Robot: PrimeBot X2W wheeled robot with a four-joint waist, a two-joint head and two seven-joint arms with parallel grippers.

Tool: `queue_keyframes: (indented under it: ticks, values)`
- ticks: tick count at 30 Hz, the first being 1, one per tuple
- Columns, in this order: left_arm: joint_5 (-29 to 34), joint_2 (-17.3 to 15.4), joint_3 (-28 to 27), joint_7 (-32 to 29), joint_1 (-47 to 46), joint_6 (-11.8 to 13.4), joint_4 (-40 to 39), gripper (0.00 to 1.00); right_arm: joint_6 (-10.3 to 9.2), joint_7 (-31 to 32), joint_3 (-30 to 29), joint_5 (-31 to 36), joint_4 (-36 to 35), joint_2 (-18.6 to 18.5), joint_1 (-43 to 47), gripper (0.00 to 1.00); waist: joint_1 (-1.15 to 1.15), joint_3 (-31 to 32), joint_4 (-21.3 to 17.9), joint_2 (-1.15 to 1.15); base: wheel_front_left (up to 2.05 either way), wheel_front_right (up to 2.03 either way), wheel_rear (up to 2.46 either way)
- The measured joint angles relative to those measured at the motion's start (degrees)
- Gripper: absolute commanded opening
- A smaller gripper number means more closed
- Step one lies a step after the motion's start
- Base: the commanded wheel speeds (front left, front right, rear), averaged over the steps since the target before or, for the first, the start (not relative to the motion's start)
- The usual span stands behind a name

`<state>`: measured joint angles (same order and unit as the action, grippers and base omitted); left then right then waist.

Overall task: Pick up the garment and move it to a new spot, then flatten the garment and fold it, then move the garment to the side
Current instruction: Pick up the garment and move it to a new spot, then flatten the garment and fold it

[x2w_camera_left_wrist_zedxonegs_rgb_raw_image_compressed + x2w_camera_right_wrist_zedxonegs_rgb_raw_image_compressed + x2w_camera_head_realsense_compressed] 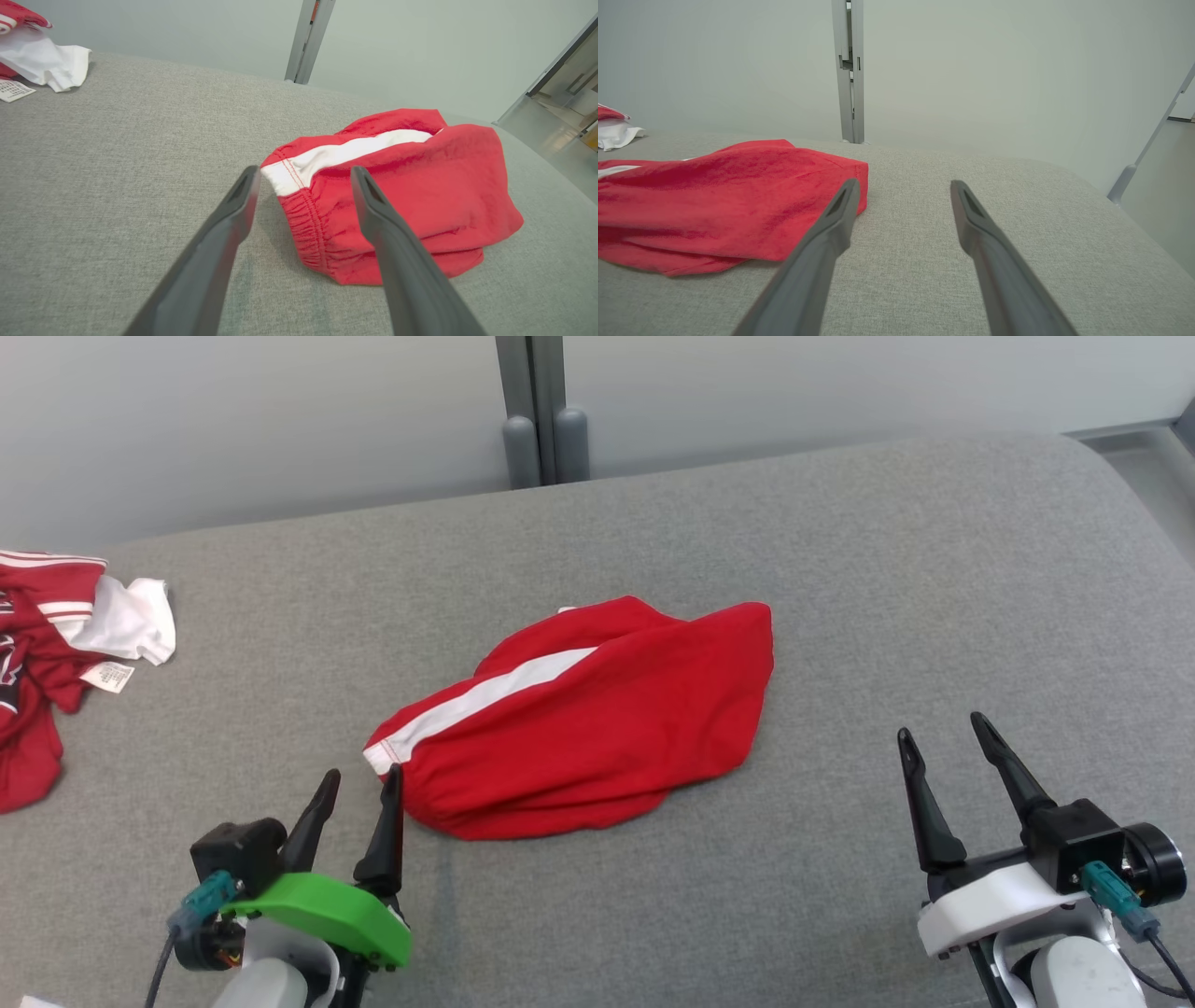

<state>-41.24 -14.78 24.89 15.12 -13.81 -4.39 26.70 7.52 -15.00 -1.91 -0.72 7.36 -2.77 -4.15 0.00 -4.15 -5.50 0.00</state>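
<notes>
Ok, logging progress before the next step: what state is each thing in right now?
Red shorts with a white side stripe: lying rumpled on the grey fabric surface, unheld.
Red-and-white garment: crumpled at the left edge, untouched.
Left gripper: jaws open, at the shorts' waistband corner.
Right gripper: jaws open, empty, clear of the shorts.

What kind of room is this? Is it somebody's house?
Probably not a house, more likely a robot test room for folding clothes: a big grey padded table, plain pale walls with a metal post, a red garment laid out, more clothes piled aside.
</notes>
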Motion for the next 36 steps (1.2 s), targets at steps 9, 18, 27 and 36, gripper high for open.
queue_keyframes:
  ticks: [9, 18, 27, 36]
  values:
    - [12.8, 6.3, -10.1, 0.0, 10.4, 0.4, -8.8, 1.0, 0.0, 0.0, -0.7, 0.8, -0.2, 0.0, 1.6, 1.0, 0.0, 3.6, 1.1, 0.0, 0.0, 0.0, 0.0]
    - [17.8, 9.8, -16.1, 0.0, 15.1, -1.3, -10.1, 1.0, 0.0, 0.0, -0.6, 0.2, 0.1, 0.0, 2.4, 1.0, 0.0, 4.9, 1.9, 0.0, 0.0, 0.0, 0.0]
    - [19.9, 11.2, -18.4, 0.0, 16.2, -2.5, -9.6, 1.0, 0.0, 0.0, -0.2, -0.9, 1.9, 0.0, 3.1, 1.0, 0.0, 5.0, 2.4, 0.0, 0.0, 0.0, 0.0]
    - [20.7, 11.7, -19.4, 0.0, 16.1, -2.7, -9.4, 1.0, 0.0, 0.0, -0.2, -1.1, 2.6, 0.0, 3.1, 1.0, 0.0, 4.8, 2.6, 0.0, 0.0, 0.0, 0.0]
